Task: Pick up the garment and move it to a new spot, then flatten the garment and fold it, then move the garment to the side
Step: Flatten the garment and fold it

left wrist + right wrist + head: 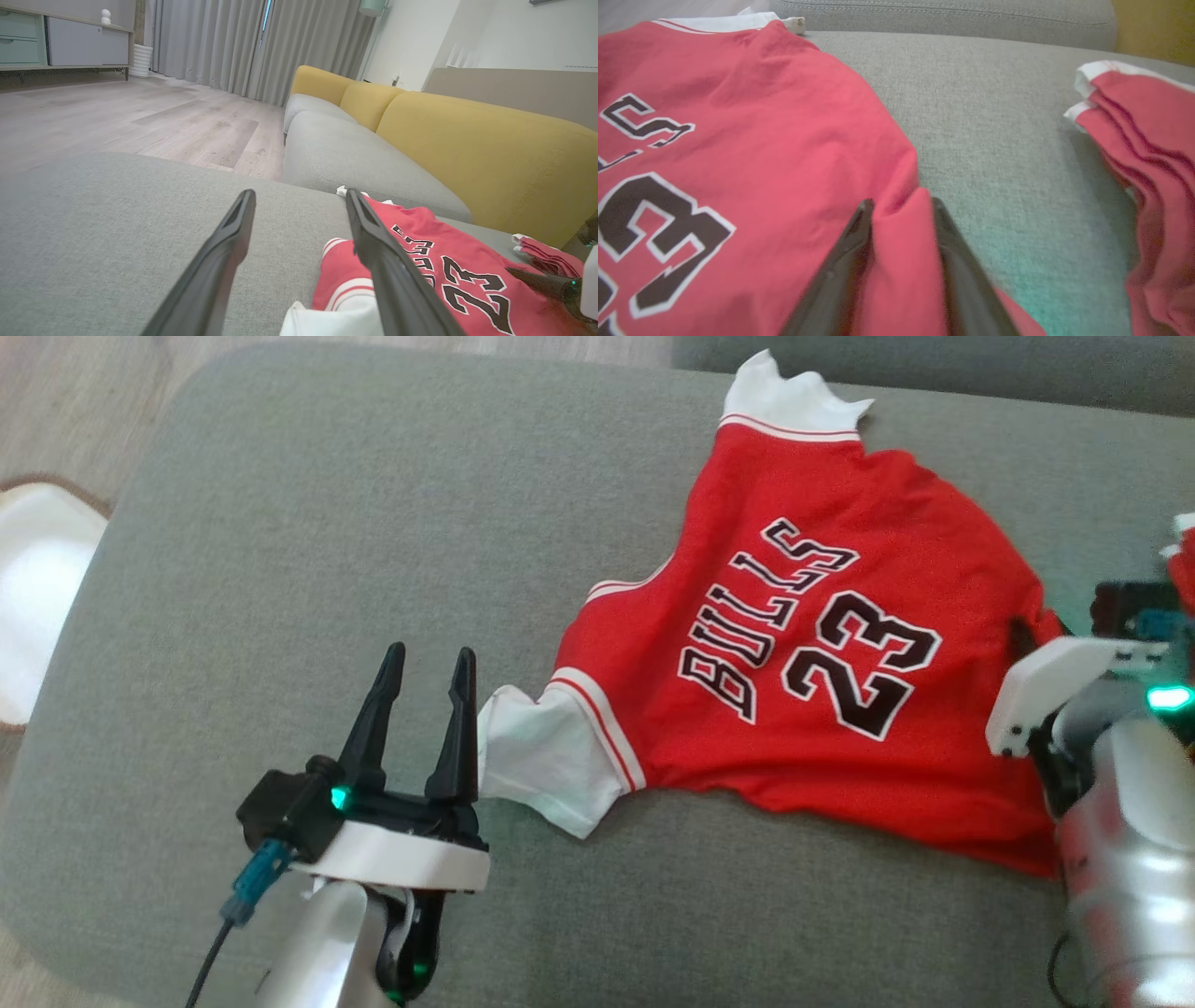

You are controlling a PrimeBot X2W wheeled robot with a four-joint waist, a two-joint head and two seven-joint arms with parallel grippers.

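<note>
A red jersey (822,644) printed "BULLS 23", with white sleeves, lies spread but wrinkled on the grey cushion (327,551). My left gripper (427,672) is open at the lower left. Its right finger stands just beside the near white sleeve (541,756), with nothing between the fingers. In the left wrist view the left gripper (299,196) hovers over the cushion with the jersey (448,261) to its right. My right gripper (901,205) is shut on a fold of the jersey's right edge (901,261); in the head view the right gripper (1025,639) sits at that red edge.
A second red garment with white trim (1139,140) lies bunched to the right of the jersey. A yellow sofa back (490,154) and a grey sofa seat (355,158) stand beyond the cushion. A white round object (37,597) sits on the floor off the cushion's left edge.
</note>
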